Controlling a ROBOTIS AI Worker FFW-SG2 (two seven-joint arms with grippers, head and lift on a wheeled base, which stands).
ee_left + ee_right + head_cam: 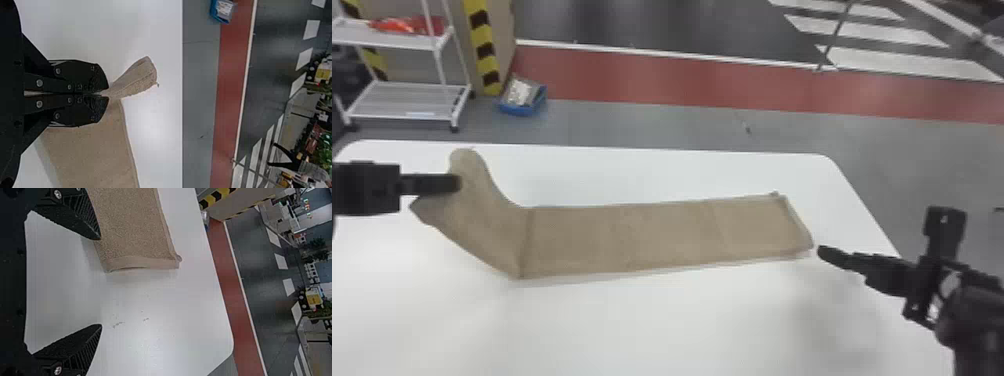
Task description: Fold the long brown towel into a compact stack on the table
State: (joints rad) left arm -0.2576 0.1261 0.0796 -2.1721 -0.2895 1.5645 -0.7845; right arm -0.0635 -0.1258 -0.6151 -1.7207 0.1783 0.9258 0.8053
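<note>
The brown towel (pixel 632 235) lies as a long strip across the white table, its left end lifted and bunched at my left gripper (pixel 454 183). In the left wrist view my left gripper (pixel 106 94) is shut on that end of the towel (pixel 94 152), and a pinched flap sticks out past the fingertips. Just off the towel's right end stands my right gripper (pixel 824 251). In the right wrist view the right gripper (pixel 101 282) is open, with the hemmed end of the towel (pixel 129 227) beside one finger and bare table between the fingertips.
The white table (pixel 657 325) extends in front of and behind the towel, its rounded far right corner close to the towel's right end. Beyond it on the floor are a white shelf cart (pixel 407 100) and a blue bin (pixel 522 107).
</note>
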